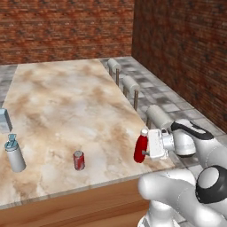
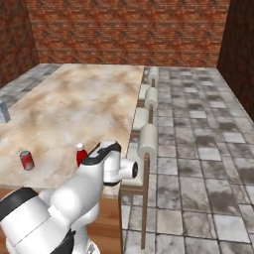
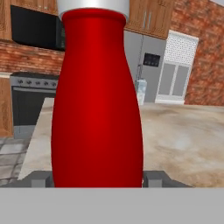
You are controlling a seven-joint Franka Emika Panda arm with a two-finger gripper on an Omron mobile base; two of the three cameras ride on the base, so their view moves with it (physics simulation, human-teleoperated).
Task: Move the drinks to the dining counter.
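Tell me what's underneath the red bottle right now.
The red bottle hangs over the dining counter near its stool-side edge. Whether its base touches the slab cannot be seen.

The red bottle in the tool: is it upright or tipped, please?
Slightly tipped: the red bottle leans, white cap above, held by the tool.

Dining counter (image 1: 66,102): broad bare marbled surface across its middle and far end, open to approach from above. Obstacles stand near the front edge: red bottle (image 1: 141,146) at the right corner, soda can (image 1: 79,160) near the middle, grey bottle (image 1: 14,155) at the left. Stools (image 1: 131,84) line the right edge, blocking low side access there.
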